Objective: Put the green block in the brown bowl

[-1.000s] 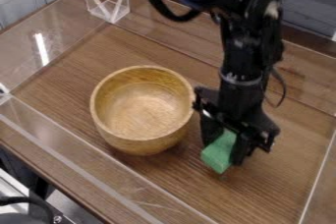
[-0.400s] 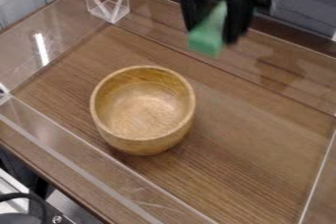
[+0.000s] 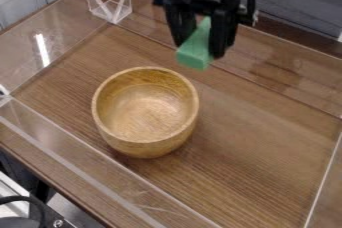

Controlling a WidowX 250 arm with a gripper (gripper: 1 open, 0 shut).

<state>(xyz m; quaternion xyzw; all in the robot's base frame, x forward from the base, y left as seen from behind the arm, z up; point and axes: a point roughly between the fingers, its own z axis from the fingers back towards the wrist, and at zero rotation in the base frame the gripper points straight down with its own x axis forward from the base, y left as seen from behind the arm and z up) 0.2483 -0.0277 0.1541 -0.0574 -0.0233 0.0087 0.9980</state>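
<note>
The green block [image 3: 197, 48] hangs in the air, a bright green bar tilted on end, clamped between the black fingers of my gripper [image 3: 199, 34]. The gripper points down and is shut on the block's upper part. It hovers above and just behind the right rim of the brown bowl [image 3: 144, 110], a round light wooden bowl standing empty on the wooden tabletop. Block and bowl do not touch.
A clear acrylic wall [image 3: 80, 177] fences the wooden table [image 3: 267, 152] along its front and left edges. A small clear plastic stand [image 3: 108, 4] sits at the back left. Bare wood lies to the right of the bowl.
My gripper lifted the green block off the table at the bowl's right side, rose high, then shifted left toward the space above the bowl's rim.
</note>
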